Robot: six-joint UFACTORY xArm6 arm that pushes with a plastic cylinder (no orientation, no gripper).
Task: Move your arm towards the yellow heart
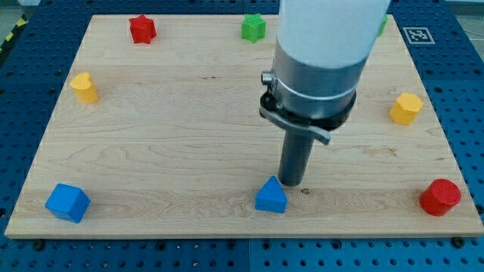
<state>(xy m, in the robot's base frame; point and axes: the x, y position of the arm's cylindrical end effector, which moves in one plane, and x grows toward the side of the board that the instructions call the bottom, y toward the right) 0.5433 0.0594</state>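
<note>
Nearest the view's bottom edge sit the blue cube (pixel 67 202) at left, the blue triangle (pixel 271 196) at middle and the red cylinder (pixel 440 197) at right. My tip (pixel 292 183) rests just beside the blue triangle, at its upper right; being a bare rod, it holds nothing. Well apart, at the wooden board's (pixel 174 143) left edge, stands the yellow heart (pixel 85 88). Farther right is a yellow hexagon (pixel 406 108); a red star (pixel 142 29) and green star (pixel 254 27) line the top.

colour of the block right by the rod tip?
Blue: the blue triangular block, beside my tip, clear in the camera view.
</note>
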